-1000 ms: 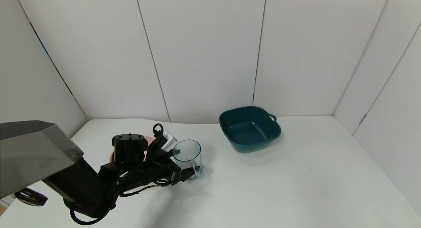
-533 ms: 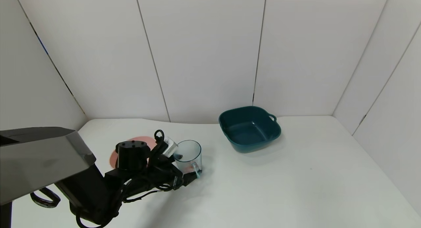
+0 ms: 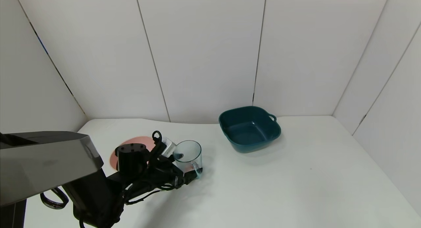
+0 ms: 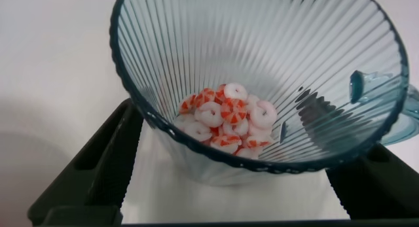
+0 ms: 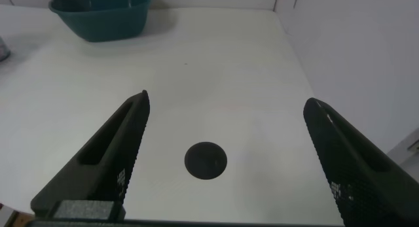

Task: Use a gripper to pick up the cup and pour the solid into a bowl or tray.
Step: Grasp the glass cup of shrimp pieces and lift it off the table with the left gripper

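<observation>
Straddling the cup point(image 3: 188, 155), the left hand point(image 3: 184, 169) sits w/ fingers wide apart, one each side of the ribbed wall, no squeeze visible yet. So the task is at the pre-grasp step by my read: approach done; clamp, lift, carry and pour all left.

Cup stands upright on the white surface point(image 3: 296, 188), at about 8 o'clock from the teal bowl point(image 3: 250, 127) and well apart from it. Its loop handle point(image 4: 393, 103) points toward the robot's right. The solid point(image 4: 226, 119), red-orange & white ring-like bits, lies in a small heap at the cup bottom; none spilled as far as I can see. Bowl interior looks bare, nothing poured in.

Left wrist view: left finger point(image 4: 91, 168) shows dark beside the cup's lower wall, the other finger at the far side of the frame, the cup filling the gap between. Can't tell if either pad touches the plastic.

Pose: left arm reaches in from approx 7 o'clock of the head view, low over the surface, wrist roughly level, hand pointing toward 2 o'clock. A round pink dish point(image 3: 128, 146) lies just behind the wrist, partly hidden.

Right hand point(image 5: 222, 161) is parked over bare surface, fingers apart, holding nothing; the bowl point(image 5: 98, 14) is far off in its view. A dark round spot point(image 5: 206, 160) marks the surface beneath it.
</observation>
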